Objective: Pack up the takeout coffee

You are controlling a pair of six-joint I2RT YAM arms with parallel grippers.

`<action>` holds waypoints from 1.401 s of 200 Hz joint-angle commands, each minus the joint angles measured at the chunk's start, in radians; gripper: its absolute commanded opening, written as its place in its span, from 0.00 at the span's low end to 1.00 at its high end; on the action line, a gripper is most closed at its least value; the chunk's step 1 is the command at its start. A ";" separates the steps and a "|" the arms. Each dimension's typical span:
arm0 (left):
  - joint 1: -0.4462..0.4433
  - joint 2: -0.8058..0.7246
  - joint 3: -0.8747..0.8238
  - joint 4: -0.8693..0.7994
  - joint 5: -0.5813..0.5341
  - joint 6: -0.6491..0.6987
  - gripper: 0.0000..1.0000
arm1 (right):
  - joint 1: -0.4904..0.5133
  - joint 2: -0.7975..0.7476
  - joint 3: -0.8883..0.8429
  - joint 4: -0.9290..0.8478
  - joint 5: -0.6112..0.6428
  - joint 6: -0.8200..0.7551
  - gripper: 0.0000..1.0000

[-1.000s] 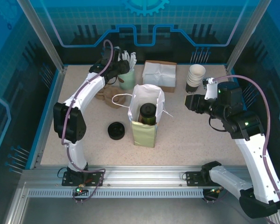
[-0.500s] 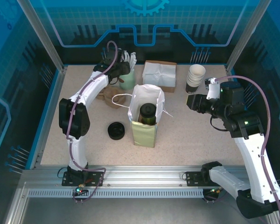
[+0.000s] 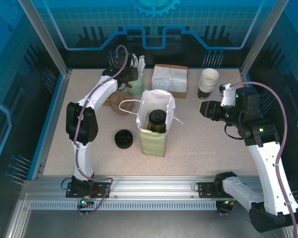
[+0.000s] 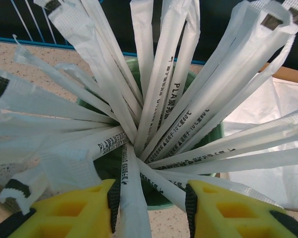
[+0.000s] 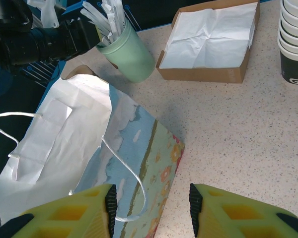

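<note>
Olive-green paper takeout coffee (image 3: 157,121) with its round black lid stands upright inside the tall, open paper bag (image 3: 154,143) at mid-table. Left gripper (image 4: 150,204) hovers at the pale green cup (image 5: 128,53) of white wrapped straws (image 4: 161,89), its yellow jaws partly apart astride one straw, not pinching it. Right gripper (image 5: 151,204) hangs beside the bag, jaws partly apart, holding nothing.

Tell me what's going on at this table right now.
The lidded coffee cup already stands inside the open paper bag. The left arm's fingers are open over a green cup of wrapped straws, one straw between them. The right arm's fingers hang open beside the bag, holding nothing.
</note>
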 commanded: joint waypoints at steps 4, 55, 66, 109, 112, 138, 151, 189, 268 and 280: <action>0.009 0.032 0.057 -0.014 -0.035 0.027 0.40 | -0.022 -0.009 -0.011 0.017 -0.033 -0.020 0.44; 0.009 0.069 0.115 -0.029 -0.059 0.042 0.32 | -0.040 -0.004 -0.016 0.020 -0.048 -0.026 0.44; 0.010 0.078 0.130 -0.035 -0.065 0.045 0.31 | -0.044 -0.005 -0.017 0.021 -0.051 -0.029 0.44; 0.010 0.109 0.182 -0.046 -0.102 0.058 0.32 | -0.059 0.000 -0.023 0.027 -0.064 -0.031 0.44; 0.010 0.110 0.185 -0.047 -0.102 0.059 0.32 | -0.058 0.001 -0.023 0.027 -0.066 -0.031 0.44; 0.010 0.131 0.215 -0.064 -0.106 0.061 0.31 | -0.067 0.004 -0.023 0.028 -0.077 -0.031 0.44; 0.010 0.132 0.215 -0.064 -0.105 0.058 0.29 | -0.070 0.006 -0.023 0.028 -0.079 -0.034 0.44; 0.011 0.141 0.215 -0.069 -0.109 0.055 0.27 | -0.083 0.008 -0.023 0.028 -0.089 -0.041 0.44; 0.007 0.045 0.215 -0.107 -0.104 0.057 0.07 | -0.105 0.011 -0.023 0.034 -0.109 -0.044 0.44; 0.004 0.013 0.208 -0.112 -0.104 0.063 0.06 | -0.108 0.009 -0.024 0.035 -0.113 -0.043 0.44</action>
